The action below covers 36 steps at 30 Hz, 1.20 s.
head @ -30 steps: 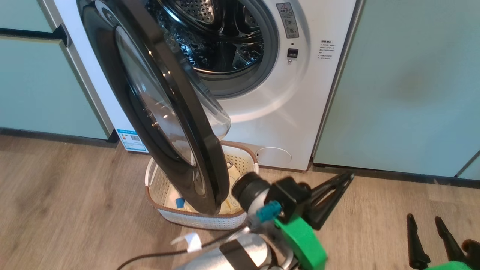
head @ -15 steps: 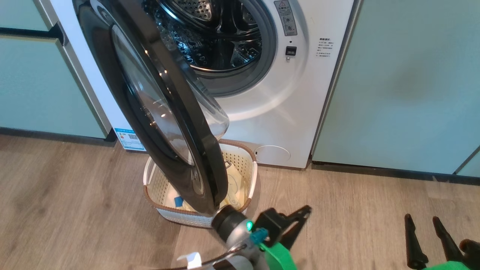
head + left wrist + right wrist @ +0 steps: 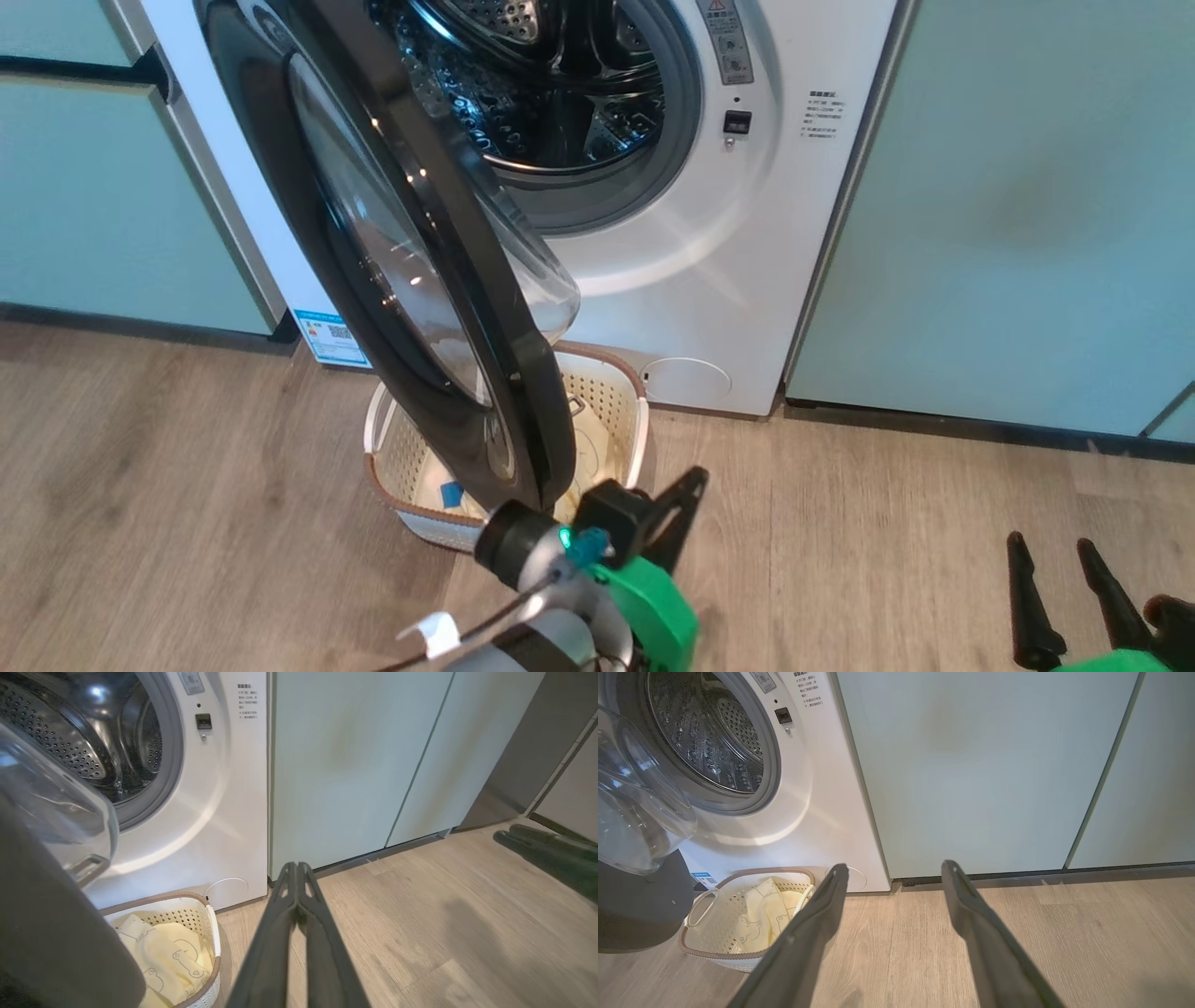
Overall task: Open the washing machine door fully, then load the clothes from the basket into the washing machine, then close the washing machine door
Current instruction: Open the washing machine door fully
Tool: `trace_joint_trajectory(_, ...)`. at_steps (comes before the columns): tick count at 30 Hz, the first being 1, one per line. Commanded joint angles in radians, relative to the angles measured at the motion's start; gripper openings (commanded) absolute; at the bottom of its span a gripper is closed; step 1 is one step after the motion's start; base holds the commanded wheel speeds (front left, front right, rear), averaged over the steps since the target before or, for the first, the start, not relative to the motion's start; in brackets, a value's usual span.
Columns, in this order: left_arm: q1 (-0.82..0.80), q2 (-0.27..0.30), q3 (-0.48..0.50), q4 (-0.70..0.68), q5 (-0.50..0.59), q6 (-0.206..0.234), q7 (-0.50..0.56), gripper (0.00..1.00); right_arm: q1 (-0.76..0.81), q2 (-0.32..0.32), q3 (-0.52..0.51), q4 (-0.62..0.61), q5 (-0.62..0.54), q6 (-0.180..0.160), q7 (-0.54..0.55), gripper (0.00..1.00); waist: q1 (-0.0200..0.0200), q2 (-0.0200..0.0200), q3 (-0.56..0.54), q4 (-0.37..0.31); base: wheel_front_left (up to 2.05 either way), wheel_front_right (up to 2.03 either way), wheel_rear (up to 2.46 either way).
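Room: wood-plank floor in front of pale teal cabinets, with the white washing machine set between them.
Washing machine door: partly open, hinged on the left. Its free edge juts out toward the robot and hangs over the basket. The steel drum is exposed behind it.
Basket: on the floor, touching or just beside the washer's base, half covered by the door in the head view.
Clothes: pale yellow and crumpled, lying inside the basket.
Left gripper: fingers pressed together on nothing, low and just beside the door's bottom edge and the basket's near corner.
Right gripper: fingers spread wide and empty, well apart to the right.
Step, as judged: the door is not yet fully open.
Door handling: likely rigid and fairly heavy, and it swings in an arc. The glossy rim looks slippery, so push on the inside of the free edge rather than on the glass bowl.
Clothes handling: light and limp. Pinch a raised fold.
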Motion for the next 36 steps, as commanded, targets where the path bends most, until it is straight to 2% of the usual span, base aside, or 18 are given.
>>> trace_joint_trajectory(1, -0.026, 0.004, 0.058, -0.035, 0.014, 0.006, -0.010, 0.00, -0.035, -0.021, 0.017, -0.027, 0.001, 0.002, -0.010, 1.00, 0.0000, 0.0000, 0.001, 0.003, 0.00, 0.00, 0.00)
trace_joint_trajectory(9, -0.017, 0.004, 0.195, -0.053, 0.054, 0.023, -0.011, 0.00, -0.033, -0.020, 0.013, -0.028, 0.000, 0.002, -0.010, 1.00, 0.0000, 0.0000, 0.005, 0.021, 0.00, 0.00, 0.00)
trace_joint_trajectory(15, -0.024, 0.004, 0.248, -0.048, 0.085, 0.016, -0.011, 0.00, -0.035, -0.020, 0.011, -0.026, 0.000, 0.002, -0.010, 1.00, 0.0000, 0.0000, 0.007, 0.041, 0.00, 0.00, 0.00)
trace_joint_trajectory(36, 0.007, 0.004, 0.283, -0.068, 0.131, 0.015, -0.011, 0.00, -0.030, -0.009, 0.010, -0.022, 0.003, 0.002, -0.010, 1.00, 0.0000, 0.0000, -0.005, 0.118, 0.00, 0.00, 0.00)
